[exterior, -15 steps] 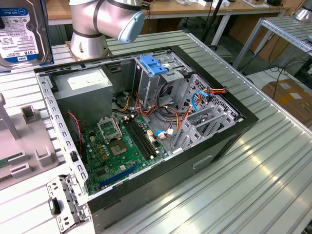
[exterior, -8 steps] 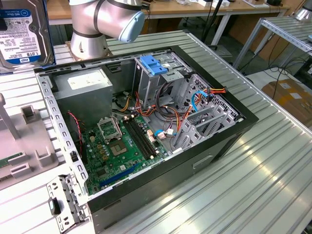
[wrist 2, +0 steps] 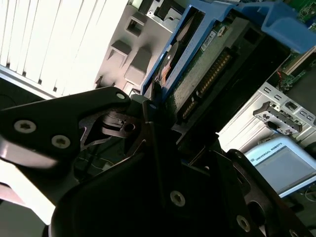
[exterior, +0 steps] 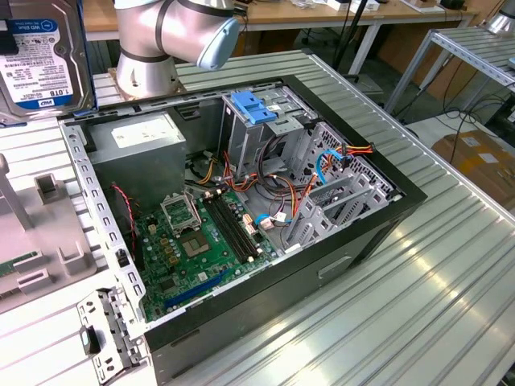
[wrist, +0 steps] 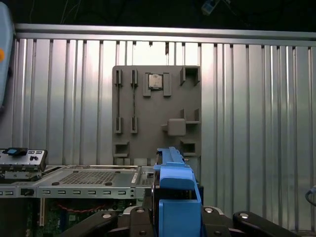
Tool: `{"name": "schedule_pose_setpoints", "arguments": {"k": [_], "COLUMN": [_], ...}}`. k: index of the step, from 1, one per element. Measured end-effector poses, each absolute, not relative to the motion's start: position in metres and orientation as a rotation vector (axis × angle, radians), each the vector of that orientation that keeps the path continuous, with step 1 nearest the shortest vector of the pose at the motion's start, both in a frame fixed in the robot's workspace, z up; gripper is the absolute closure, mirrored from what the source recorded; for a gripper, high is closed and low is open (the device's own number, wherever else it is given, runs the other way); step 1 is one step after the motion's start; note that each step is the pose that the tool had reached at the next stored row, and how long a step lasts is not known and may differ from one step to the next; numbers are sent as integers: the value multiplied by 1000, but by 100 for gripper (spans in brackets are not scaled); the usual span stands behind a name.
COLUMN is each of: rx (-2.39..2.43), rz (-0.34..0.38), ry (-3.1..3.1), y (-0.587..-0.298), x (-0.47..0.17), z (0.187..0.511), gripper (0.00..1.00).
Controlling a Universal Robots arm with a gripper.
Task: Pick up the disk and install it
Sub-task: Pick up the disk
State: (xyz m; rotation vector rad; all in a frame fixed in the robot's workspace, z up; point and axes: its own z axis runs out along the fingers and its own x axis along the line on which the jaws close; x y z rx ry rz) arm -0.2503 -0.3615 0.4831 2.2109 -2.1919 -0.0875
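The disk [exterior: 36, 56], grey metal with a white label, hangs in the air at the exterior view's upper left, above the table beside the open computer case [exterior: 378, 233]. In the first wrist view its bright blue carrier rail [wrist: 175, 190] stands edge-on between the black fingers [wrist: 123, 222]. My gripper [wrist: 175, 219] is shut on the disk. The second wrist view shows the disk's green circuit-board underside and connector [wrist 2: 205, 74], framed in blue and clamped in my gripper [wrist 2: 165, 116].
Inside the case are a motherboard [exterior: 197, 241], a grey power-supply box [exterior: 145, 141], loose cables and a metal drive cage with a light-blue latch piece [exterior: 256, 107]. A grey fixture plate [wrist: 155, 113] lies on the ribbed table below the disk.
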Motion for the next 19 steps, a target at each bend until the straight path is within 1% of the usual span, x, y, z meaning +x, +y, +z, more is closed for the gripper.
{"name": "schedule_pose_setpoints", "arguments": {"k": [19], "rx": [2211], "rz": [-88], "ry": [-2192], "y": [-386], "x": [-244], "z": [483], "gripper": [64]}}
